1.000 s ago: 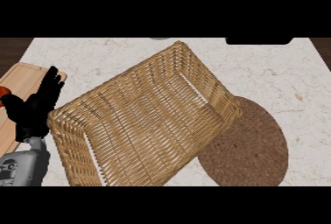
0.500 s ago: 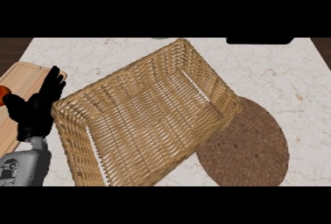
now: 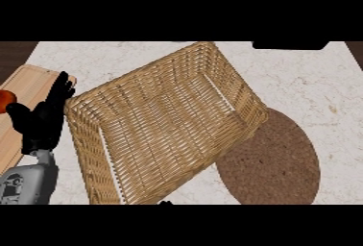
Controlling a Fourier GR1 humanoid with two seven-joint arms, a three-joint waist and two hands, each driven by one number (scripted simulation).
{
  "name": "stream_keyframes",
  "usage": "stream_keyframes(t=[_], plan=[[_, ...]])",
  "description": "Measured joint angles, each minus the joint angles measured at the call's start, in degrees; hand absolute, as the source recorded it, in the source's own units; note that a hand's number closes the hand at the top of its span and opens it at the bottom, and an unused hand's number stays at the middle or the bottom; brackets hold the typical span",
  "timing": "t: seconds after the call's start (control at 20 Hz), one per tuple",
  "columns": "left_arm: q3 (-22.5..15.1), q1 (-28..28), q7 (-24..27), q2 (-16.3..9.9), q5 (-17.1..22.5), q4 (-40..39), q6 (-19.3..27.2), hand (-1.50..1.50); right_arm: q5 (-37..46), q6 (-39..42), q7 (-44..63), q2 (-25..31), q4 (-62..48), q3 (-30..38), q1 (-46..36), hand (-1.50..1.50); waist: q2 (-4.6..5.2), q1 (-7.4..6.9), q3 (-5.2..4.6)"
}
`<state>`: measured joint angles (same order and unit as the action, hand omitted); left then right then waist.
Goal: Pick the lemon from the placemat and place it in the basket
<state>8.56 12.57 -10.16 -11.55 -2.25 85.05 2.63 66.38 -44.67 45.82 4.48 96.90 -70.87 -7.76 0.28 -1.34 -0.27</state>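
A large wicker basket (image 3: 159, 120) fills the middle of the head view, tilted with its near side raised, and it covers part of the round brown placemat (image 3: 273, 161) at the lower right. No lemon shows anywhere; the basket may hide it. My left hand (image 3: 44, 120) rests open at the left edge, fingers up, just beside the basket's left rim. My right hand just shows at the bottom edge.
A wooden cutting board (image 3: 20, 105) lies at the far left with an orange-red round fruit (image 3: 4, 100) on it. A dark object (image 3: 291, 44) sits at the counter's back right edge. Pale marble counter (image 3: 312, 81) surrounds the basket.
The basket has tipped and shifted slightly, its left side moving right and slightly away from me. The left hand has barely moved.
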Motion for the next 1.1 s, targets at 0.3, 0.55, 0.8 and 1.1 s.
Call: stream_keyframes(t=[0.3, 0.55, 0.8, 1.1], plan=[[-0.63, 0.44, 0.56, 0.51, -0.31, -0.33, 0.02, 0.0, 2.76, 2.9, 6.16, 0.04, -1.36, 1.94, -4.01, 1.5, 0.51, -0.76, 0.0], [-1.0, 1.13, 0.8, 1.01, -0.47, -0.65, 0.25, 0.0, 2.08, 5.31, 10.92, -0.79, -3.39, 6.49, -8.69, 1.5, 0.72, -1.75, 0.06], [-1.86, 1.52, 0.69, 1.31, -0.64, -0.79, -0.24, 0.0, -6.87, 8.76, 14.38, -3.08, -4.97, 17.35, -20.22, 1.5, 0.73, -3.17, 0.11], [-2.86, 2.8, -0.2, 1.76, -1.3, -1.15, -0.09, 0.0, -20.41, 9.52, 15.27, -3.87, -13.52, 26.27, -36.6, 1.5, 0.64, -3.84, 0.16]])
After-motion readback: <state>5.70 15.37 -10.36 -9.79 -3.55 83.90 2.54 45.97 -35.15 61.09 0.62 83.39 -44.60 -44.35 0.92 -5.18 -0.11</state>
